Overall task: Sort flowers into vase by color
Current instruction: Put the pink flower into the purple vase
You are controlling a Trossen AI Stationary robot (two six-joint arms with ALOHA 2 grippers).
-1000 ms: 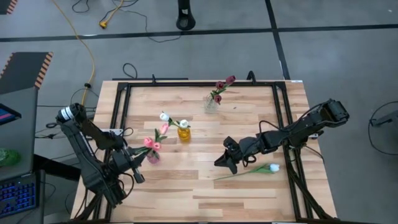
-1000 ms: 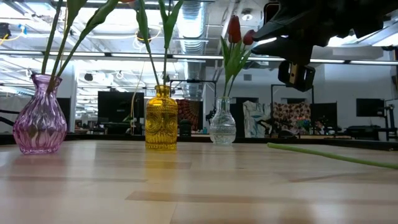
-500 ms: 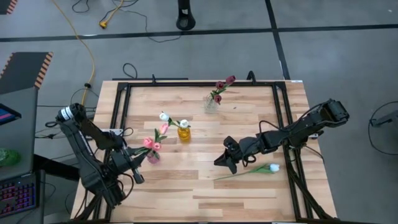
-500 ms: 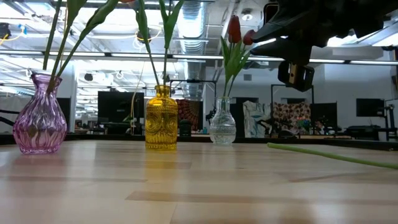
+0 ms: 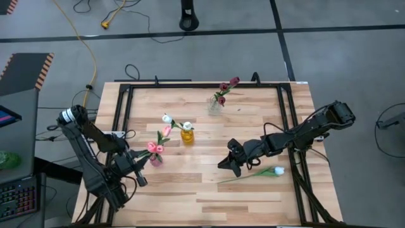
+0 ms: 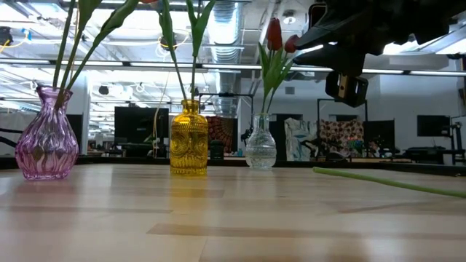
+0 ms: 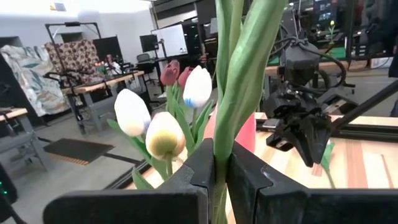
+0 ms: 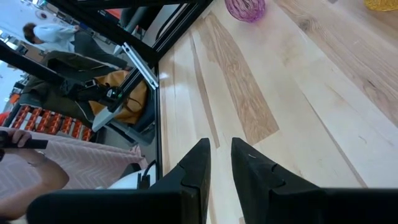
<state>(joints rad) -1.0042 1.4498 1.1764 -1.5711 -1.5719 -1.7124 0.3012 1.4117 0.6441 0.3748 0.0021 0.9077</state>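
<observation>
My left gripper (image 5: 140, 158) is at the near left, beside the pink vase (image 5: 155, 159), shut on a pink tulip's green stem (image 7: 227, 118). Pink heads (image 5: 152, 146) stand above that vase (image 6: 47, 135). The yellow vase (image 5: 187, 136) holds white tulips (image 7: 132, 112). The clear vase (image 5: 214, 106) holds dark red ones (image 6: 274, 34). A white tulip (image 5: 278, 170) lies flat on the table, its stem (image 6: 386, 182) pointing left. My right gripper (image 5: 226, 163) hovers just beyond that stem's end, open by a narrow gap (image 8: 219, 163), touching nothing. My left gripper pinches the green stem (image 7: 222, 163) between its two fingers (image 7: 202, 171), which lie across it. The stem rises upright from the hold with a leaf alongside, and the pink head (image 7: 245, 132) shows behind it. Whether its lower end sits in the pink vase is hidden.
A black metal frame (image 5: 120, 120) runs around the wooden tabletop. The three vases stand in a slanting row from near left to far middle. Bare wood (image 5: 190, 196) lies along the near edge. Beyond the table a person's hand (image 8: 12, 138) shows in the right wrist view.
</observation>
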